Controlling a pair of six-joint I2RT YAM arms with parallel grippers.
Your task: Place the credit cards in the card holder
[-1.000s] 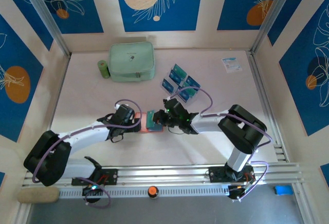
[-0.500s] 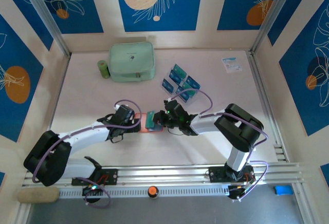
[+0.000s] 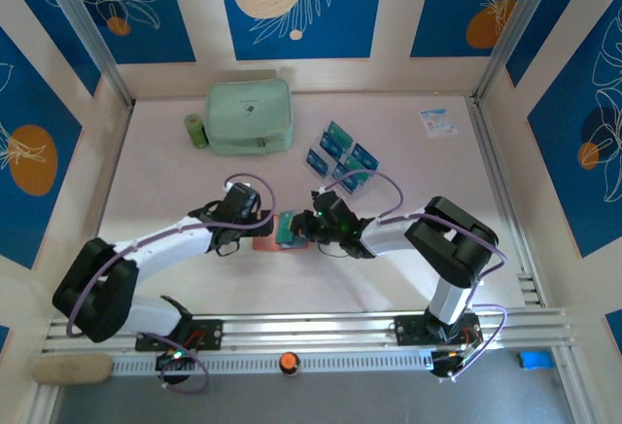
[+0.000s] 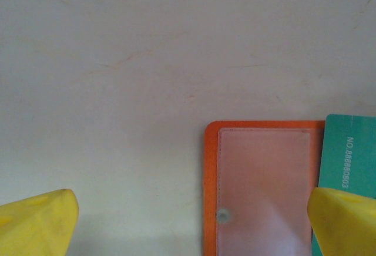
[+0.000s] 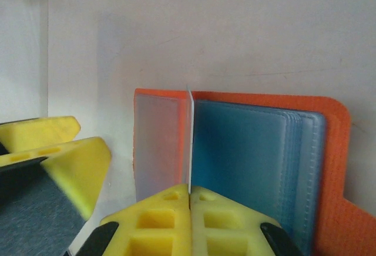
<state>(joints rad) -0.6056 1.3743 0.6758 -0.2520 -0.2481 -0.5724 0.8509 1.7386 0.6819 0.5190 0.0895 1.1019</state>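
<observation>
Our right gripper [image 5: 189,192] is clamped on a credit card [image 5: 189,138], held edge-on over the open orange card holder [image 5: 329,209]. We should slide it squarely into a sleeve while our left gripper [image 4: 194,221], spread wide, pins the clear flap [image 4: 264,185]

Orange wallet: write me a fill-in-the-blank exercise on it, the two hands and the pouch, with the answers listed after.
1. The wallet lying open on the table is ____ in colour.
2. The left hand hovers above the wallet's edge with its fingers ____.
3. The right hand is pinched ____ on a card.
4. The zip pouch at the far side of the table is pale ____.

Missing words: orange; open; shut; green.
</observation>
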